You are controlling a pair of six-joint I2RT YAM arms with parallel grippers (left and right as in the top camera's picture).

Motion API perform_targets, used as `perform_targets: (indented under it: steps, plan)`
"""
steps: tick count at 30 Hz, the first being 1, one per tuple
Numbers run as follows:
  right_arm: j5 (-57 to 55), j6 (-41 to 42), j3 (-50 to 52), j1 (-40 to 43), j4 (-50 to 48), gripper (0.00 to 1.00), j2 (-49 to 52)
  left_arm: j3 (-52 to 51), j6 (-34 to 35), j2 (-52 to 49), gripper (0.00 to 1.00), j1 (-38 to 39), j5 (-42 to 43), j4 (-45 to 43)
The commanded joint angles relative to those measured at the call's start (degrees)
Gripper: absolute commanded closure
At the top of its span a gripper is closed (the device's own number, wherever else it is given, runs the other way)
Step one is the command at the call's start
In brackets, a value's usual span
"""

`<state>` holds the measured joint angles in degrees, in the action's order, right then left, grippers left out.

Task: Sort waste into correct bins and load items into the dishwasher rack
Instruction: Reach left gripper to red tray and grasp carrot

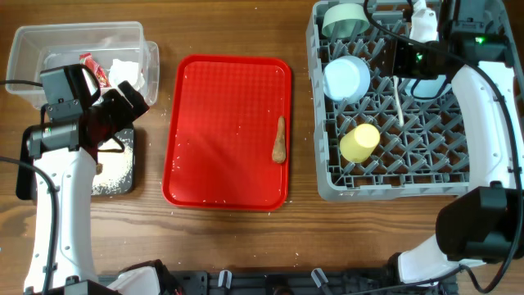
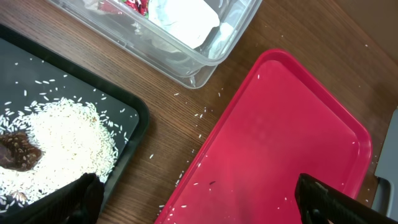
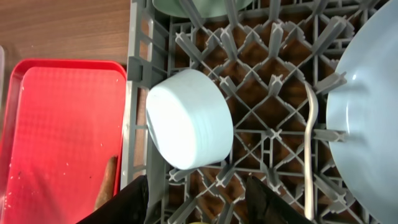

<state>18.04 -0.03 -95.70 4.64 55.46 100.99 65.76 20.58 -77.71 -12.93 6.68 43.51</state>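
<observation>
The clear tub (image 1: 33, 41) holds the red wrapper (image 1: 96, 70) and white tissue (image 1: 127, 72). The black tray (image 2: 124, 106) holds rice (image 2: 62, 137) and a brown lump (image 2: 18, 152). The brown stick (image 1: 280, 139) lies on the red serving tray (image 1: 221, 123). The grey rack (image 1: 393, 188) holds the mint bowl (image 1: 344, 20), pale blue bowl (image 1: 346, 78), yellow cup (image 1: 359, 141), white spoon (image 1: 399, 102) and pale blue plate (image 3: 367, 106). My left gripper (image 2: 199, 205) is open and empty between the black tray and the red tray. My right gripper (image 3: 199, 205) is open and empty above the rack.
Loose rice grains lie on the wooden table between the black tray and the red tray, and a few on the red tray's left part. The right arm crosses over the rack's right side. The left arm stands over the black tray.
</observation>
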Motion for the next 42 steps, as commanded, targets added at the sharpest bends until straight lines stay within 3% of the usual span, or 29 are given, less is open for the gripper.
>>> perform_targets:
  steps: [1, 6, 12, 18, 22, 25, 26, 28, 34, 38, 42]
  plan:
    - [2.25, 0.02, -0.76, -0.31, -0.31, 0.45, -0.72, 1.01, -0.87, 0.90, 0.00, -0.33, -0.33, -0.15]
    - [4.11, -1.33, -0.76, -2.34, 1.18, 0.39, -0.72, 1.01, -0.87, 0.90, 0.00, -0.33, -0.33, -0.15]
    - [3.58, -1.36, -0.79, -12.74, -1.86, 0.31, -2.71, 1.01, -0.87, 0.90, 0.00, -0.33, -0.33, -0.15]
    - [-6.49, -1.25, -0.79, -16.98, -0.20, 0.10, -5.35, 1.01, -0.59, 0.90, 0.00, -0.33, -0.09, -0.20]
    - [-10.16, -1.27, -0.79, -16.39, 2.71, 0.07, -5.44, 1.01, -0.22, 0.90, 0.00, -0.33, 2.80, 2.01]
    - [-13.00, -1.29, -0.79, -16.02, 3.08, 0.01, -5.44, 1.01, -2.01, 0.55, 0.00, 0.11, 13.03, 1.95]
    - [-14.19, -1.27, -0.79, -16.02, 3.10, 0.00, -5.44, 1.01, -3.65, -0.02, 0.00, 1.86, 16.72, 1.70]
    - [-15.87, -1.29, -0.79, -16.02, 3.08, 0.00, -5.44, 1.01, -5.88, -1.42, 0.01, 7.65, 15.41, 1.88]
    - [-17.25, -1.46, -0.76, -16.02, 3.21, 0.00, -5.44, 1.01, -6.99, -11.98, 0.01, 30.99, -0.55, 0.42]
    - [-17.25, -1.44, -0.76, -16.02, 3.39, 0.00, -5.44, 1.01, -6.67, -20.85, 0.03, 38.03, -1.07, -3.69]
    - [-17.22, -1.36, -0.76, -16.02, 3.85, 0.00, -5.42, 1.01, -3.72, -26.27, 0.03, 40.44, -1.01, -8.57]
